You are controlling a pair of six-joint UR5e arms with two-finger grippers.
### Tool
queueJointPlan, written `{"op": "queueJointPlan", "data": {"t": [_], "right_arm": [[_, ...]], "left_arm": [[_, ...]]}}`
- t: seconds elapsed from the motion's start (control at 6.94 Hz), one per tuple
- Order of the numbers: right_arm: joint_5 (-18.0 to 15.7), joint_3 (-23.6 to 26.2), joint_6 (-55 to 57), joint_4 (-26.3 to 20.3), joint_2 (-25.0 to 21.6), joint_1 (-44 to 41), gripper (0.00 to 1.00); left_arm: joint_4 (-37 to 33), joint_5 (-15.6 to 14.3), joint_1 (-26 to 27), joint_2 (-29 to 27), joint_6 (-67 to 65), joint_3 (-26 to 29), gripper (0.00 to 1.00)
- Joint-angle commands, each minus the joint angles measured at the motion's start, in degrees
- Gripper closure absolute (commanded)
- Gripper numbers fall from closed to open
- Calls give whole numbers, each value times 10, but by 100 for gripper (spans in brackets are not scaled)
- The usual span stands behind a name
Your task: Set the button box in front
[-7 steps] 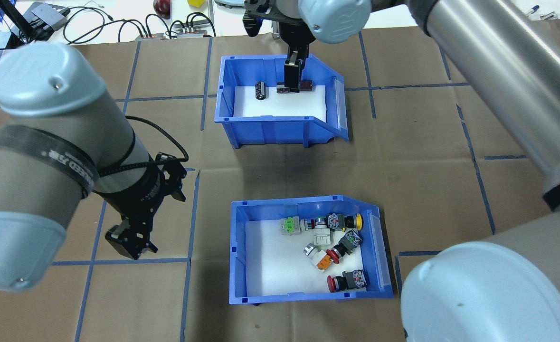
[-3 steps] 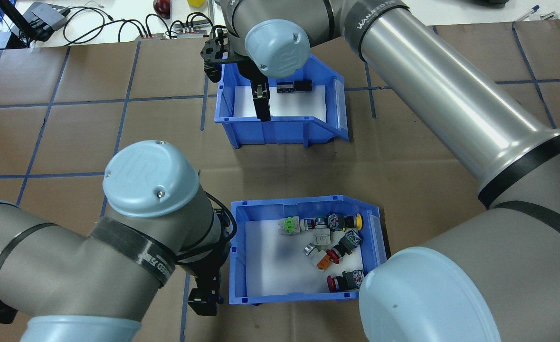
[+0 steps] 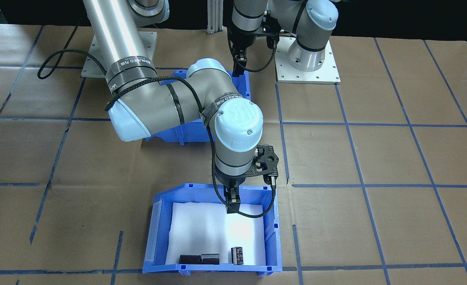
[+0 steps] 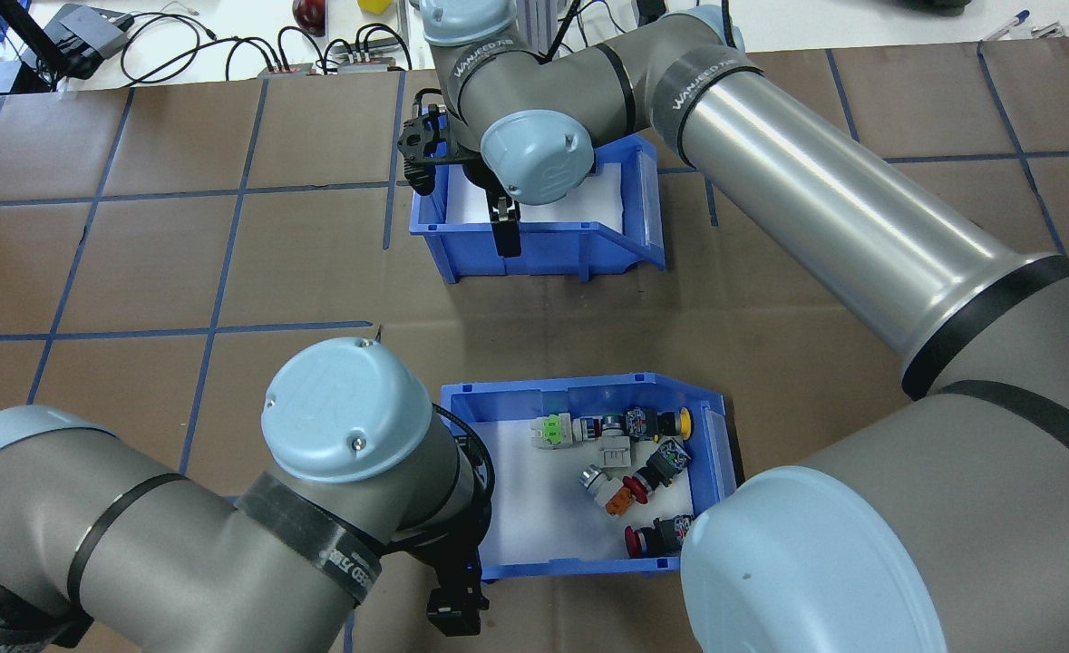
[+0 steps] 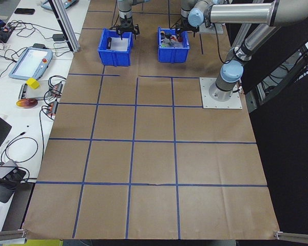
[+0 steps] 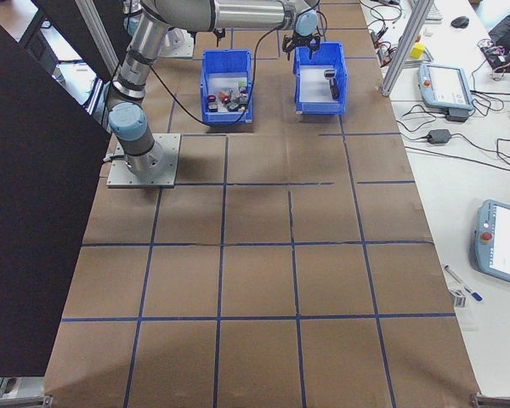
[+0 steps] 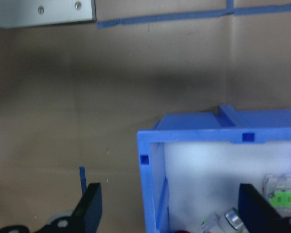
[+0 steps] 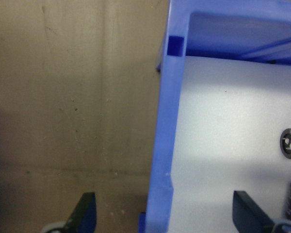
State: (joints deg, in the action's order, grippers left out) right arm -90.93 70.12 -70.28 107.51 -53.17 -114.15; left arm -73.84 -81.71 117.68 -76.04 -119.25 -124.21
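Overhead view shows two big robot arms and two blue bins. The button box [image 4: 588, 472] sits close to the robot, with about seven colourful buttons inside. The other bin [image 4: 534, 209] sits farther away, holding three dark parts [image 3: 211, 258]. Left gripper [image 7: 169, 213] and right gripper [image 8: 162, 216] are each spread apart over a bin wall.

We note two arms built of brushed silver-grey tubes with pale blue rounded joint caps, each cap embossed with a logo and fixed by small screws. Black bands ring the joints; one strap reads "WANJEED". A black cable loops along the right arm [image 3: 170, 103]. Each base [image 3: 307, 55] sits on a square grey plate with bolt holes. Both hands are black, the right hand [image 3: 232, 202] slim-fingered.
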Motion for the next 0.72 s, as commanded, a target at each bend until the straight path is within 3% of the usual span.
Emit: {"op": "queueJointPlan", "data": {"t": [0.0,0.14,0.29,0.43,0.58], "right_arm": [[-1,38,4,42,4,3,0],[-6,29,6,43,5,3,0],[-6,29,5,44,4,2,23],[-6,27,4,45,3,2,56],[-6,28,4,45,4,2,77]], "left_arm": [[85,1,37,-41,-62,-20,1],[116,1,62,-70,-84,-18,1],[150,-3,80,-85,-99,-19,1],[153,2,85,-91,-103,-21,1],[152,2,91,-92,-108,-24,1]]}}
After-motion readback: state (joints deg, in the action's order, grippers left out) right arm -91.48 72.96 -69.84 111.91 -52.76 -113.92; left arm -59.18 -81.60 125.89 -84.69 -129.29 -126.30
